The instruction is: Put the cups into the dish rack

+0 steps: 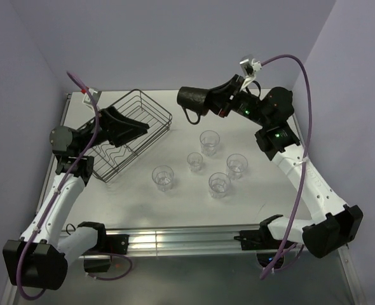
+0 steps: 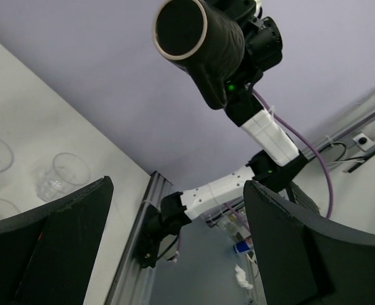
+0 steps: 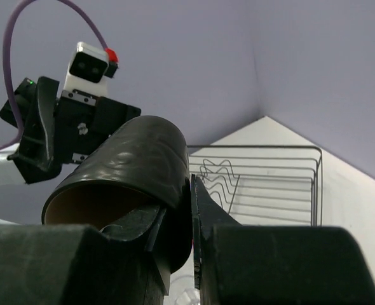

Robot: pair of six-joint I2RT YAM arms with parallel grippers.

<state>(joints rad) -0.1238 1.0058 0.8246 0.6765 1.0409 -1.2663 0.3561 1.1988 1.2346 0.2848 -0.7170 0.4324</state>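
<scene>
Room: pale lilac walls point(image 1: 175, 38) close round a white counter point(image 1: 143, 206) on three sides

Right tool point(image 1: 211, 100) point(image 3: 178, 222): clamped on the wall of the dark brown mug point(image 1: 192, 100) point(image 2: 194, 32) point(image 3: 136, 165); one finger sits inside the mouth, the other presses the outside; it is held in the air above the far edge of the counter, near that edge's middle

Mug: on its side in the grip; open mouth turned toward the right edge; handle hanging below; clear of the counter, just right of the dish rack point(image 1: 150, 141) point(image 3: 264, 184) and apart from it

Left tool point(image 1: 142, 129) point(image 2: 178, 184): fingers spread wide with nothing between them; it lies over the rack, pointing toward the right edge; whether it touches the wires I cannot tell

Dish rack: black wire basket with sloping sides and wavy dividers; it sits toward the far left corner of the counter

Tumblers point(image 1: 195, 161): five clear ribbed glasses, all upright on the counter; a loose cluster around the middle, right of the rack and outside it; none touches another; the one nearest the rack lies toward the near edge; the farthest stands below the raised mug
</scene>
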